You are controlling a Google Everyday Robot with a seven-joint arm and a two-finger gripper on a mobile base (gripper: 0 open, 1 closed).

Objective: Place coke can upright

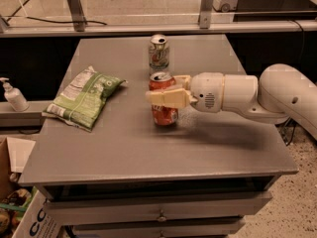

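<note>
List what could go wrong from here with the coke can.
1. The gripper clamps the coke can, which looks upright, but I cannot tell if its base touches the table; opening early might drop and tip it.
2. The white-and-green can stands just behind; a careless retreat could knock it over.

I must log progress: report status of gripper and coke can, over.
Gripper shut on coke can. Can upright, base at or just above table. White-green can behind, apart; chip bag left.
</note>
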